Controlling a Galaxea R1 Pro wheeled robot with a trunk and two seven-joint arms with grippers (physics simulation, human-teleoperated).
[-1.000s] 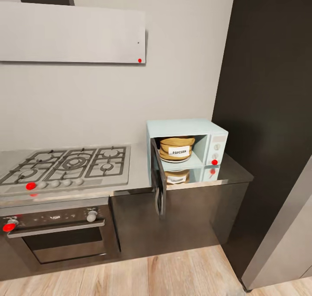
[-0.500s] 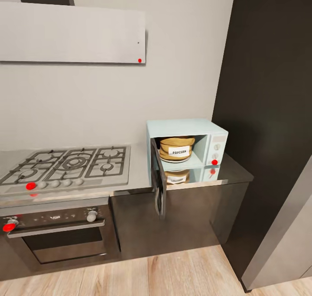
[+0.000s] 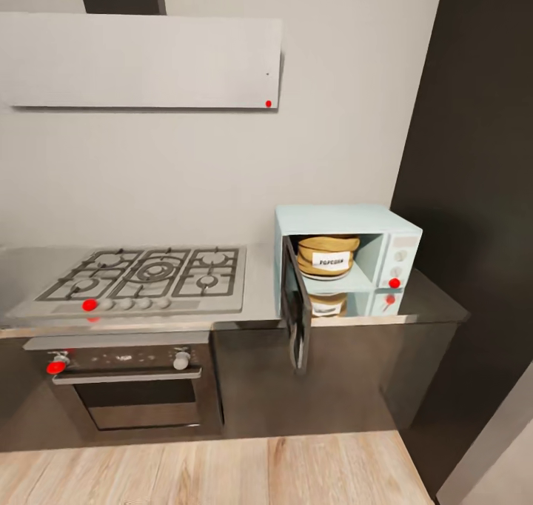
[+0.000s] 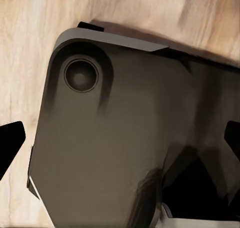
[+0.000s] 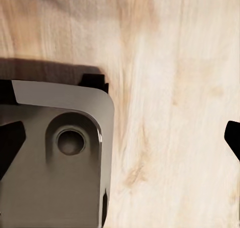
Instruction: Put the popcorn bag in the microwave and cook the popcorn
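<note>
Left wrist view: the left gripper (image 4: 120,138) shows two dark fingers (image 4: 11,140) at the left and right frame edges, set wide apart with nothing between them. Behind them is the robot base (image 4: 125,138), a dark grey rounded panel with a round recess at upper left, over a pale wood-grain floor (image 4: 30,32).

In the right wrist view, the right gripper (image 5: 120,138) likewise has its fingers (image 5: 10,140) spread to both edges, holding nothing. The grey base corner (image 5: 55,153) occupies the lower left; light plank floor (image 5: 175,87) covers the rest.

In the head view, the grey glossy counter (image 3: 259,298) crosses mid-frame on dark cabinets. The pale-blue boxy microwave (image 3: 400,231) stands at centre right, its dark door (image 3: 296,316) swung open toward the camera. The tan popcorn bag (image 3: 327,257), white label facing outward, sits inside the cavity and is mirrored in the counter below. A steel gas hob (image 3: 148,275) with grates lies at left above a built-in oven (image 3: 126,386). A flat pale hood (image 3: 141,61) hangs on the grey wall; a tall dark cabinet (image 3: 474,157) fills the right.
</note>
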